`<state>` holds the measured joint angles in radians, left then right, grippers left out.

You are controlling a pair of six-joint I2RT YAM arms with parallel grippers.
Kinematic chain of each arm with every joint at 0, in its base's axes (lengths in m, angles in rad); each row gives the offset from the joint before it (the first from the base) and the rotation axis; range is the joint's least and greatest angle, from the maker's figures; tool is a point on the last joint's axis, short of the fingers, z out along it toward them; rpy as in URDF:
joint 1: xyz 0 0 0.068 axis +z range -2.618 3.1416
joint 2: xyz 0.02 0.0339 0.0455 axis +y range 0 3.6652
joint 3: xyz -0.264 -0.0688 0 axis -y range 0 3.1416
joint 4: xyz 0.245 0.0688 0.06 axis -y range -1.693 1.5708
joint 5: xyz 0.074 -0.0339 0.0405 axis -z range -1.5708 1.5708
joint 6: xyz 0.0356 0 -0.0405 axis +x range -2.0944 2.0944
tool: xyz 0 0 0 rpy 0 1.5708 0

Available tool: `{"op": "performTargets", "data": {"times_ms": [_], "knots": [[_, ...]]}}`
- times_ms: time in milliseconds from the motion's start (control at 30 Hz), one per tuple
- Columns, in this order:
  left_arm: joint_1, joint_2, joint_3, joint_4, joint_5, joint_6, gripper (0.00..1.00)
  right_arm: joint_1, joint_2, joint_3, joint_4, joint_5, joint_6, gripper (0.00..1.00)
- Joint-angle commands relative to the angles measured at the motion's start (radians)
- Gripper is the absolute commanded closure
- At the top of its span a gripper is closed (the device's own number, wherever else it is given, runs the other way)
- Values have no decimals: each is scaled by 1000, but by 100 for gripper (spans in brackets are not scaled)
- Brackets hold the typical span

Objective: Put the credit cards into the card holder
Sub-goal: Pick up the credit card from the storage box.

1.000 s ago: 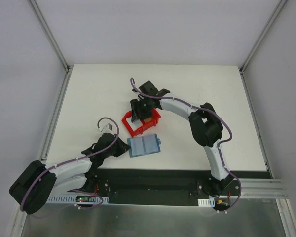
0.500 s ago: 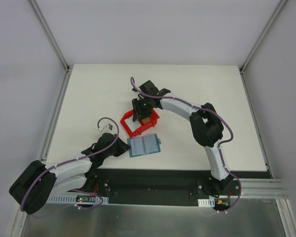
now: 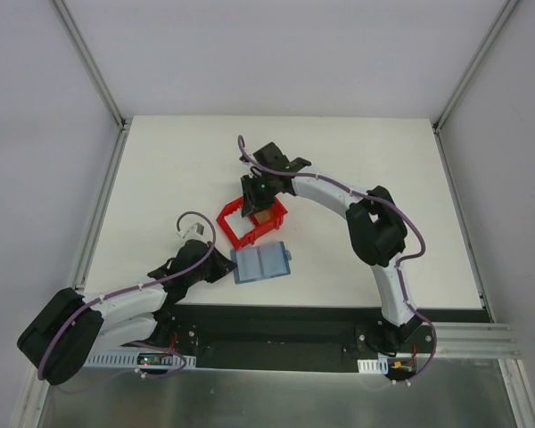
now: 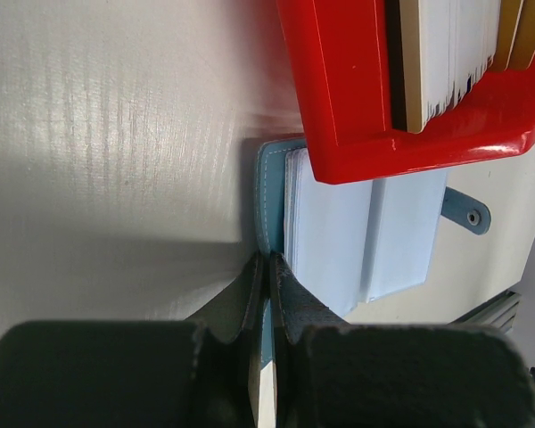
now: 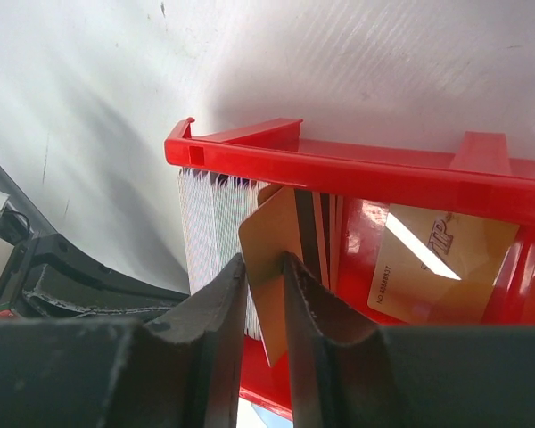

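The teal card holder [image 3: 261, 263] lies open on the table, its pale blue pockets [image 4: 357, 232] facing up. My left gripper [image 3: 221, 267] is shut on its left edge [image 4: 269, 259]. Just behind it stands the red bin [image 3: 236, 234] with the credit cards [image 5: 209, 223] on edge inside. My right gripper [image 3: 257, 203] reaches down into the bin. Its jaws [image 5: 263, 263] stand narrowly apart around one tan card [image 5: 272, 236] that tilts out of the stack, and a gap still shows beside the card. Another tan card [image 5: 428, 267] lies flat in the bin.
The bin's red rim [image 4: 357, 134] overhangs the card holder's far edge in the left wrist view. White table [image 3: 366, 160] spreads behind and to the right of the bin. Its front edge [image 3: 321, 308] runs just below the holder.
The right gripper's jaws have narrowed around the tan card in the bin. The left gripper and the card holder have stayed put.
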<state>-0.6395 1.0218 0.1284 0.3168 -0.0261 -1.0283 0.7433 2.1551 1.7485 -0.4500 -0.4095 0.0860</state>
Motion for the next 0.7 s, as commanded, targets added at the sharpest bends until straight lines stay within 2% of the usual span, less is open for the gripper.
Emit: {"op": "performTargets", "data": {"times_ms": [0, 33, 100, 167, 267, 500, 667], "knots": [[9, 44, -30, -174, -6, 59, 100, -5, -81, 22, 10, -32, 11, 76], [9, 47, -30, -174, -6, 59, 100, -7, -84, 22, 11, -32, 9, 81], [9, 46, -29, -176, -6, 60, 100, -12, -90, 22, 13, -28, 9, 83], [9, 44, -29, -174, -3, 60, 100, -16, -97, 23, 10, -17, 9, 92], [9, 44, -30, -174, -5, 62, 100, -22, -107, 23, -1, 40, 1, 100], [9, 38, -30, -176, 0, 66, 100, -28, -170, 3, -12, 190, -28, 100], [9, 47, -29, -168, 9, 82, 100, -47, -316, -121, 71, 238, -5, 100]]}}
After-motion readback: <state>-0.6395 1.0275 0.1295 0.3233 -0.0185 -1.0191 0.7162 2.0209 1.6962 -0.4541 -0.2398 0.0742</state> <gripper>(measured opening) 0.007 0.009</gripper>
